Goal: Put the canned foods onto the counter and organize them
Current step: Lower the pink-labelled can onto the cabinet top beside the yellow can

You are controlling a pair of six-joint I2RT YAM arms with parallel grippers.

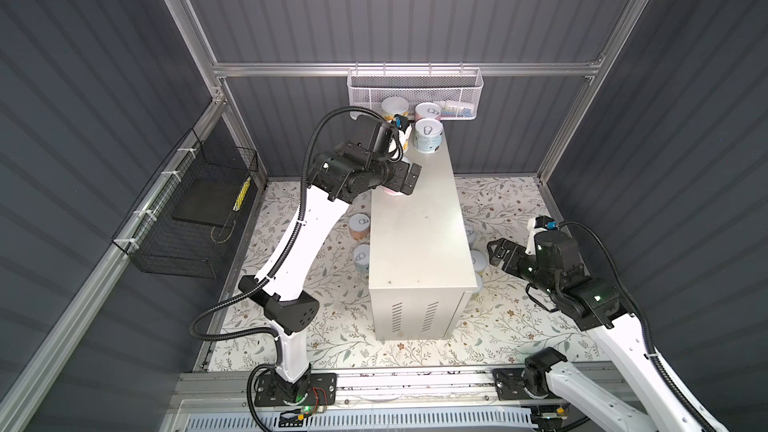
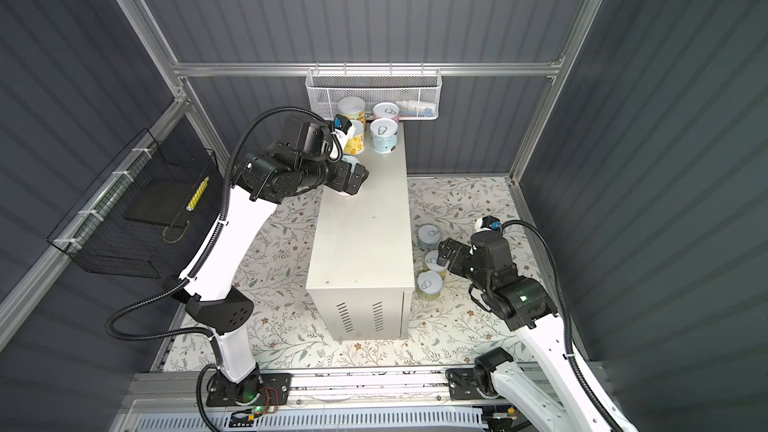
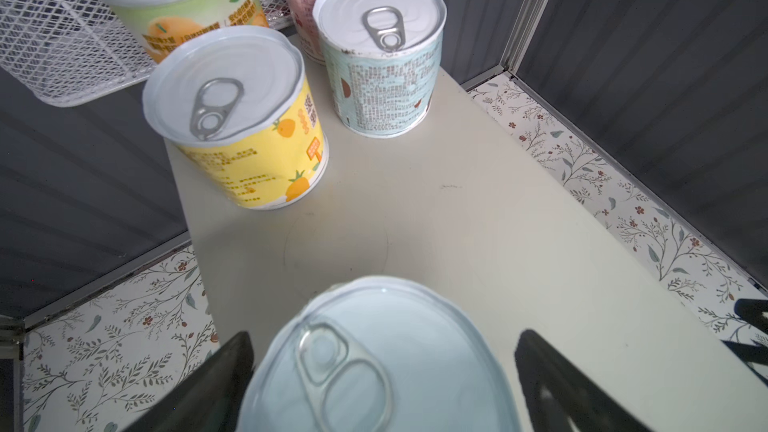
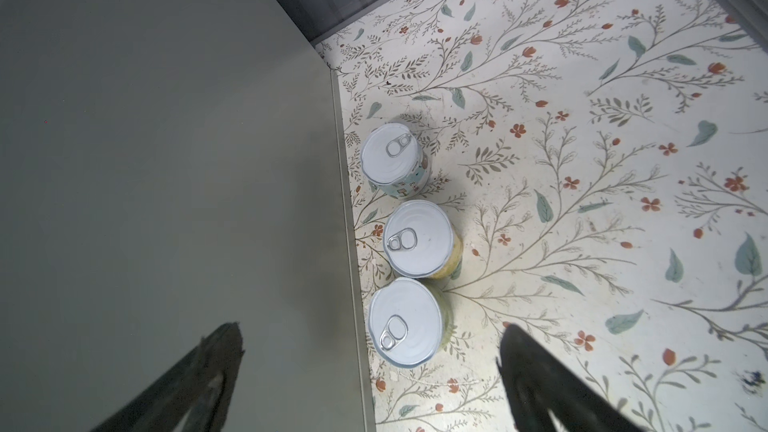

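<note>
My left pincer [image 3: 384, 338] is standing wide around a can [image 3: 415, 388] at the table [image 3: 478, 222]'s edge, bare top ahead; my right pincer [image 4: 372, 330] is hovering wide over three floor cans [image 4: 417, 238].

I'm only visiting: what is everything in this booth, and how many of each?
counter: one, off-white, centre
floor: one, white floral, below everything
cans: ten, white lids; on counter yellow, pale blue, pink, orange-green at far end, one pinkish nearer; on floor two left of counter, three right
mesh basket: one, white, back rail
wire basket: one, black, left wall
left gripper: one, black, open astride the nearer counter can
right gripper: one, black, open above the right floor cans
</note>
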